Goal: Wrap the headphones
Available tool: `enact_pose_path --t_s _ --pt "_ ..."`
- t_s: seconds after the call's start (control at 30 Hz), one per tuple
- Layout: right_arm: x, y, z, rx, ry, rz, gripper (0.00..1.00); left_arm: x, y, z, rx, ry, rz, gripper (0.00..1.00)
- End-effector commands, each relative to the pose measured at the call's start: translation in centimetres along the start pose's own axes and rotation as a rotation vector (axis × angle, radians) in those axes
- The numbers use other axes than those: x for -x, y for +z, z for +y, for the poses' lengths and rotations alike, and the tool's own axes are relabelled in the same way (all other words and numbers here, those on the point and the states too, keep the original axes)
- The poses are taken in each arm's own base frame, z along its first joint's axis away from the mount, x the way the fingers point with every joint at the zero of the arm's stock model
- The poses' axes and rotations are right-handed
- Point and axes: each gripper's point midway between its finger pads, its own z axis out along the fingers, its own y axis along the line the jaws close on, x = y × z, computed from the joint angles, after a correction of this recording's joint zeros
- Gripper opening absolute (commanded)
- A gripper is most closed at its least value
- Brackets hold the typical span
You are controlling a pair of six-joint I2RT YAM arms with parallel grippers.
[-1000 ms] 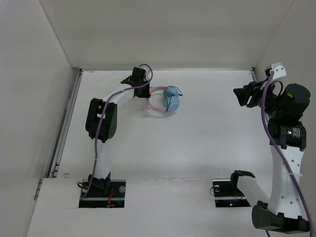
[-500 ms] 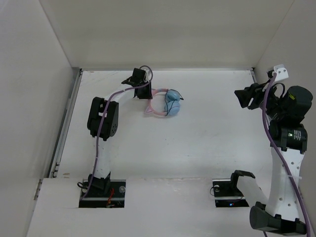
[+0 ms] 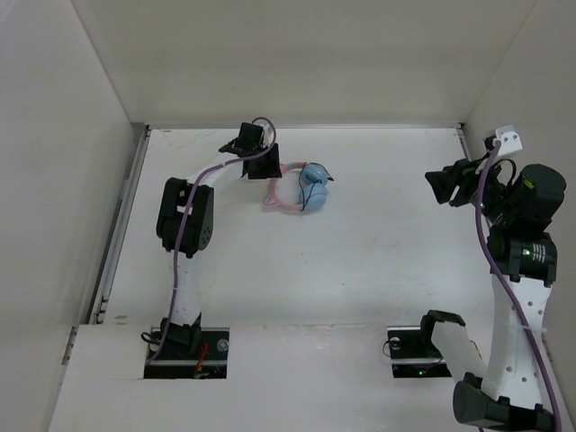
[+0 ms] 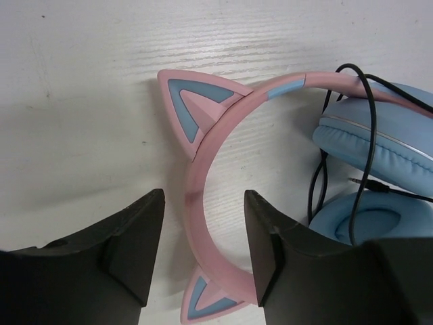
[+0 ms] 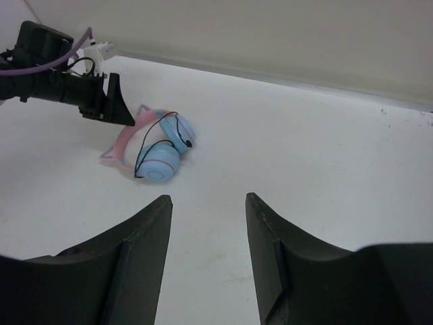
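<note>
**Item:** small over-ear headphones (image 3: 298, 191) with a pink plastic band, light blue round padded cups and a thin black lead.

**Location:** lying on the white wood-grain table (image 3: 378, 261), left of centre in its far part, near the pale back wall (image 3: 306, 63).

**Components**
- Pink headband (image 4: 203, 162): a curved arc lying on the table. It carries two pink cat ears with blue inner panels. One (image 4: 192, 101) is beyond the fingers and one (image 4: 203, 302) is at the lower edge of the left wrist view.
- Light blue ear cups (image 4: 379, 139): two, folded close together at one end of the band, one partly over the other.
- Thin black cable (image 4: 367, 101): draped loosely over and across the cups. Its small metal plug (image 4: 369, 183) lies free between them.

**Left gripper** (image 3: 264, 164): reaches to the band side of the headphones.
- Its dark fingers (image 4: 135, 250) stand apart and straddle the headband between the two cat ears.
- The band runs through the gap with a strip of bare table showing on each side.
- Neither finger is seen touching the band, and the jaws are not closed on it.
- The cups and cable lie outside the gap, beside the right-hand finger in the wrist view.

**Right gripper** (image 3: 441, 185): held raised at the right side of the table, well apart from the headphones.
- Its fingers are spread wide with nothing between them.
- Its wrist view looks across the table at the headphones, with the left gripper at the band.
</note>
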Motion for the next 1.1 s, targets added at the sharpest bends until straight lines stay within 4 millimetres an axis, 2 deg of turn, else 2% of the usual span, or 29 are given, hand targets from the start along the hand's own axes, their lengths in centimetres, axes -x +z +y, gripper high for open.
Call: enact_pose_path --t_s 0.0,0.1,0.13,0.17,0.23,0.3,0.33,0.37,0.43,0.5,0.6,0.67,0.77,0.83,0.97,1.0,1.03,1.07 --pt "-0.3 -0.2 0.2 0.006 -0.019 -0.013 0.53 5.7 -6.9 -2.4 -0.07 -0.039 -0.163 0.5" --pt "-2.7 -0.1 -1.0 -0.043 -0.046 0.024 0.53 8.1 -12.5 -4.9 -0.143 -0.051 -0.245 0.56" --pt "-3.7 0.0 -1.5 -0.063 -0.056 0.04 0.53 8.6 -14.8 -5.8 -0.166 -0.035 -0.272 0.58" --pt "-4.9 0.0 -2.1 -0.085 -0.067 0.058 0.53 9.2 -17.9 -6.7 -0.187 0.003 -0.311 0.58" --pt "-7.1 0.0 -3.2 -0.131 -0.086 0.092 0.53 9.7 -22.7 -6.9 -0.165 0.124 -0.378 0.62" --pt "-8.7 -0.5 -4.8 -0.211 -0.089 0.107 0.54 9.1 -26.7 -5.4 -0.084 0.258 -0.419 0.66" --pt "-9.2 -0.7 -5.2 -0.232 -0.086 0.106 0.54 8.7 -28.4 -4.0 -0.027 0.32 -0.437 0.68" --pt "-9.6 -1.0 -5.7 -0.255 -0.082 0.103 0.54 8.1 -30.2 -1.7 0.054 0.358 -0.456 0.71" --pt "-10.3 -1.4 -6.5 -0.29 -0.064 0.101 0.55 6.8 -32.6 1.9 0.159 0.357 -0.478 0.74" --pt "-11.3 -1.8 -7.6 -0.336 -0.028 0.105 0.55 5.2 -33.9 5.5 0.241 0.305 -0.489 0.76" --pt "-13.2 -2.6 -9.6 -0.413 0.016 0.129 0.54 1.6 -35.0 10.8 0.346 0.187 -0.481 0.8" --pt "-14.4 -3.1 -10.7 -0.453 0.043 0.148 0.54 -0.5 -35.2 13.0 0.381 0.136 -0.472 0.86" --pt "-15.3 -3.7 -11.9 -0.488 0.085 0.167 0.53 -3.3 -35.5 15.3 0.408 0.056 -0.464 0.91" --pt "-15.5 -4.4 -12.6 -0.523 0.106 0.171 0.54 -4.4 -35.9 16.5 0.434 0.009 -0.474 1.0" --pt "-15.6 -5.4 -13.5 -0.565 0.114 0.163 0.58 -5.5 -36.8 17.9 0.469 -0.062 -0.483 1.0" --pt "-15.5 -5.6 -13.5 -0.565 0.11 0.158 0.61 -5.7 -36.9 18.0 0.469 -0.07 -0.483 1.0" --pt "-15.5 -5.8 -13.5 -0.567 0.105 0.156 0.96 -5.6 -37.1 18.0 0.464 -0.074 -0.487 1.0" --pt "-15.5 -5.7 -13.4 -0.554 0.1 0.156 1.0 -5.6 -37.2 18.0 0.459 -0.076 -0.49 1.0"
